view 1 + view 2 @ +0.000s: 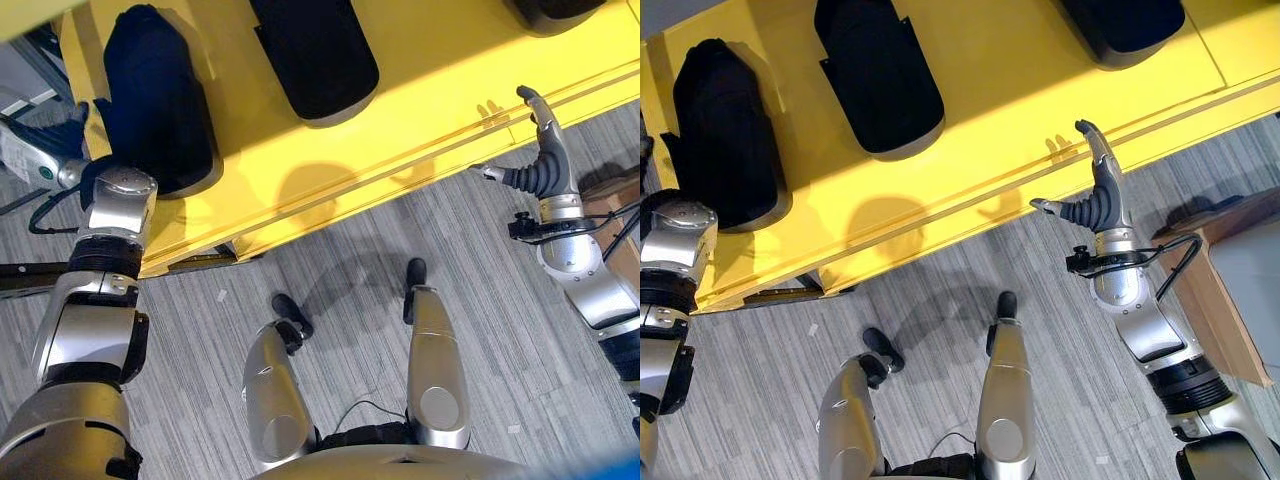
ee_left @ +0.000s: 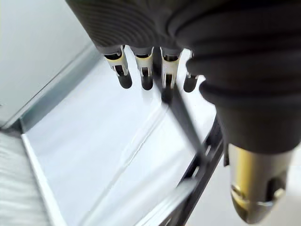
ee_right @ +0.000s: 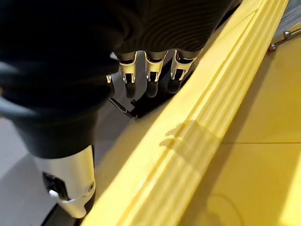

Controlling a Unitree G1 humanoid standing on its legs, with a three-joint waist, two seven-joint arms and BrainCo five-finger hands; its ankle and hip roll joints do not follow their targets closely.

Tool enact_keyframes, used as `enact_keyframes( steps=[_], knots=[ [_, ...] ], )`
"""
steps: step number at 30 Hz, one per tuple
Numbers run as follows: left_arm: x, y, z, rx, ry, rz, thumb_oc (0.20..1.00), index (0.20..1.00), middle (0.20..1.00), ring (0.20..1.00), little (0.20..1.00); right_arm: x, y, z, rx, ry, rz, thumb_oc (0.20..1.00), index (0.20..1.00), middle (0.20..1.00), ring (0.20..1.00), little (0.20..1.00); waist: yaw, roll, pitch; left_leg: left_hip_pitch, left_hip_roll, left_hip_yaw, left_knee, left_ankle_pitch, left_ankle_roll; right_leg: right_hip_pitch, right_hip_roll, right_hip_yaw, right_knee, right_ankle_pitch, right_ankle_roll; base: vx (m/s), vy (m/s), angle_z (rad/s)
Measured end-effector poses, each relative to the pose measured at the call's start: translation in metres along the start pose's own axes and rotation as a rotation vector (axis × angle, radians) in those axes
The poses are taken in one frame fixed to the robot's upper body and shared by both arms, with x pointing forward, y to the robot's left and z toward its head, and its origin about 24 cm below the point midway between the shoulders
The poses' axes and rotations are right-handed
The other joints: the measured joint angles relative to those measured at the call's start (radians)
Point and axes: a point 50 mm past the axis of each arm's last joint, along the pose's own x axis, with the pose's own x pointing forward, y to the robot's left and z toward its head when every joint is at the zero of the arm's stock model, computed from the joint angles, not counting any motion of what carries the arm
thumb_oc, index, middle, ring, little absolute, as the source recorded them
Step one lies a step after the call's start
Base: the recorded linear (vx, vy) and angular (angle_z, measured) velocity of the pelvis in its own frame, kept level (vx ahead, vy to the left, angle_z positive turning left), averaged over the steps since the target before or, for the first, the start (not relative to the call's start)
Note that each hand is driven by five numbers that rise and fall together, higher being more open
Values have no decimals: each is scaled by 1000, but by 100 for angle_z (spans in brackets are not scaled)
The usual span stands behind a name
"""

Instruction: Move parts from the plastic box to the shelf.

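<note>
Big yellow shelf (image 1: pixel 970 190) spreads across the scene with three black parts (image 1: pixel 880 75) lying on top, well apart from one another. Right hand (image 1: pixel 1102 190) hovers at the shelf's front edge, fingers straight and empty. Left hand (image 2: pixel 146 70) is held out beside the shelf, fingers relaxed, gripping nothing.

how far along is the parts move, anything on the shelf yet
Three black parts already lie on the yellow shelf. Nothing is in hand: the right robot hand hangs open at the shelf's front edge with nothing in its fingers, and the left robot hand is open beside the shelf. How many parts are left cannot be told.
</note>
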Motion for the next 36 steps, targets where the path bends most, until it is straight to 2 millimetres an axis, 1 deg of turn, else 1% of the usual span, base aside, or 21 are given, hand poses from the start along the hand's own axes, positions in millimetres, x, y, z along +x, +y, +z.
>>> enact_keyframes(
  steps=[2,5,6,8,9,10,11,12,16,19,22,23,24,25,26,28,30,34,36],
  knots=[
    [2,2,10,-55,-44,41,1000,1000,1000,1000,1000,-2,0,-2,-4,12,1,1000,1000,1000,1000,1000,-3,-1,0,0,0,-1,1,-1,1,1,0,0,0,0,0,0,0,0],
    [10,4,43,-204,-101,116,1000,1000,1000,1000,1000,-5,-1,-6,-11,24,7,1000,1000,1000,1000,1000,-5,-5,2,0,0,-2,2,0,1,1,0,0,1,0,0,0,0,0],
    [15,7,56,-248,-145,152,1000,1000,1000,1000,1000,-5,-1,-5,-10,23,9,1000,1000,1000,1000,1000,-10,-5,2,0,0,-1,2,0,1,1,0,0,1,0,1,0,0,0],
    [26,15,71,-293,-217,203,1000,1000,1000,1000,1000,-5,-1,-5,-8,19,11,1000,1000,1000,1000,1000,-30,-5,2,1,0,-1,1,0,1,1,0,0,0,0,1,0,0,0],
    [31,19,81,-315,-254,211,1000,1000,1000,1000,1000,-6,0,-5,-7,19,13,1000,1000,1000,1000,1000,-42,-5,2,1,0,0,1,0,1,2,0,0,0,0,1,0,0,0],
    [32,19,87,-329,-268,207,1000,1000,1000,1000,1000,-6,0,-5,-7,19,15,1000,1000,1000,1000,1000,-47,-5,2,2,0,0,1,-1,1,2,0,0,0,0,1,0,0,0],
    [30,17,99,-355,-311,188,1000,1000,1000,1000,1000,-9,1,-6,-4,20,22,1000,1000,1000,1000,1000,-51,-5,2,3,0,0,2,-1,1,4,0,0,0,0,0,0,0,0],
    [27,14,105,-368,-333,159,1000,1000,1000,1000,1000,-14,4,-8,2,21,35,1000,1000,1000,1000,1000,-53,-5,2,4,0,0,2,-1,1,5,0,0,1,0,0,-15,-32,1],
    [22,9,106,-394,-344,76,1000,1000,1000,1000,1000,-22,7,-12,-6,32,48,1000,1000,1000,1000,1000,-53,-5,2,10,0,-1,3,0,1,11,0,0,2,0,0,-5,-43,1],
    [5,1,98,-425,-350,-22,1000,1000,1000,1000,1000,-31,10,-16,-14,36,64,1000,1000,1000,1000,1000,-45,-4,2,36,0,-1,-6,-1,1,41,1,-2,-8,0,1,-7,-66,1],
    [-22,3,92,-514,-393,-150,1000,1000,1000,1000,1000,-40,12,-14,10,37,57,1000,1000,1000,1000,1000,-26,-4,1,52,0,-4,-18,2,-3,57,7,-4,-15,0,1,-2,-109,0],
    [-40,8,85,-561,-397,-221,1000,1000,1000,1000,1000,-44,15,-14,30,44,52,1000,1000,1000,1000,1000,-18,-3,1,65,-3,-9,-37,9,-7,73,9,-12,-24,-1,1,2,-128,8],
    [-67,19,76,-631,-393,-300,1000,1000,1000,1000,1000,-51,18,-16,52,69,48,1000,1000,1000,1000,1000,-4,-3,1,93,-5,-11,-69,24,-14,102,13,-22,-44,-1,0,-2,-105,13],
    [-84,26,67,-649,-393,-359,1000,1000,1000,1000,1000,-56,20,-18,56,86,54,1000,1000,1000,1000,1000,16,-3,0,114,-10,-20,-97,34,-20,126,17,-36,-58,-1,-1,-7,-107,17],
    [-93,31,60,-656,-393,-401,1000,1000,1000,1000,1000,-57,20,-19,56,89,54,1000,1000,1000,1000,1000,32,-4,0,125,-13,-26,-114,42,-24,137,17,-46,-62,-4,-5,-6,-108,16],
    [-104,41,48,-670,-368,-448,1000,1000,1000,1000,1000,-56,21,-18,76,86,30,1000,1000,1000,1000,1000,58,-3,-1,133,-21,-32,-136,56,-21,148,16,-54,-69,-4,-5,-1,-95,12],
    [-114,50,37,-645,-402,-511,1000,1000,1000,1000,1000,-58,23,-17,85,91,16,1000,1000,1000,1000,1000,74,-2,-2,152,-26,-42,-152,65,-22,173,14,-66,-76,-3,-6,15,-69,15],
    [-124,60,32,-642,-494,-561,1000,1000,1000,1000,1000,-60,24,-16,83,79,21,1000,1000,1000,1000,1000,108,0,-13,182,-40,-49,-195,81,-22,211,8,-85,-104,-1,-1,21,-60,13],
    [-129,69,34,-647,-565,-576,1000,1000,1000,1000,1000,-61,25,-15,89,74,24,1000,1000,1000,1000,1000,111,1,-22,206,-55,-51,-234,101,-21,237,2,-100,-126,5,2,21,-57,15]
  ],
)
